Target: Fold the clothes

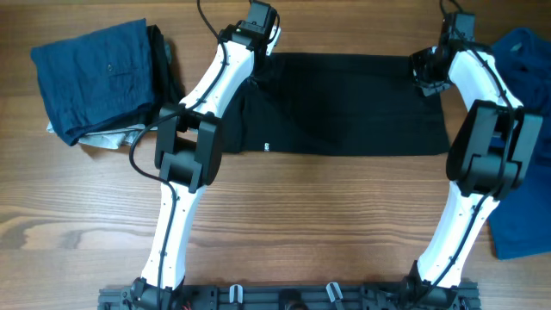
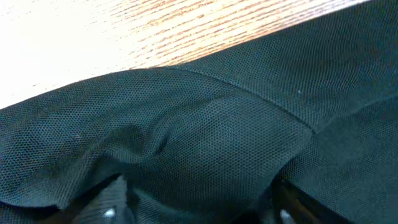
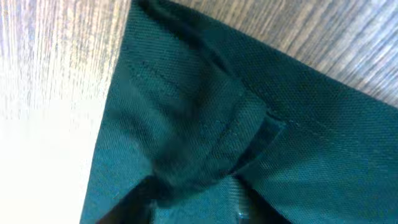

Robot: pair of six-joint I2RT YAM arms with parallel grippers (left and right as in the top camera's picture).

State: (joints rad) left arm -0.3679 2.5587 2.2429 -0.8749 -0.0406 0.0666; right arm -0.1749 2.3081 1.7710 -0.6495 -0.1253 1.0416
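Black polo shirt (image 1: 344,103): lies flat as a wide band across the far middle of the table (image 1: 301,207), toward 12 o'clock from centre. Its small white logo (image 1: 266,146) sits on the near hem at the left end.

Shirt edges: the near hem runs straight from left to right. The far hem lies close to the table's far edge.

Left gripper (image 2: 199,208): at the shirt's far left corner, about 11 o'clock. The jaws stand wide, and rumpled fabric humps up between the fingers (image 2: 112,208).

Right gripper (image 3: 186,202): at the shirt's far right corner, about 1 o'clock. The jaws are narrow and closing on a raised fold of the shirt beside a stitched hem.

Open room: bare wood spans the near half of the table between the two arms, from 4 to 8 o'clock.

Left side: a folded blue garment (image 1: 95,77) tops a pile at 10 o'clock. A black garment (image 1: 164,60) shows at the pile's right edge and a pale cloth (image 1: 108,139) at its near edge. The pile lies just beside the left arm.

Right side: a loose blue garment (image 1: 527,155) lies at 3 o'clock, running off the picture's edge, partly under the right arm.

Wrist views only: the knit weave, the seam lines and how the cloth lies between the fingers. The arms hide the corners from overhead.

Overhead only: the shirt's whole outline, the pile and the free wood.
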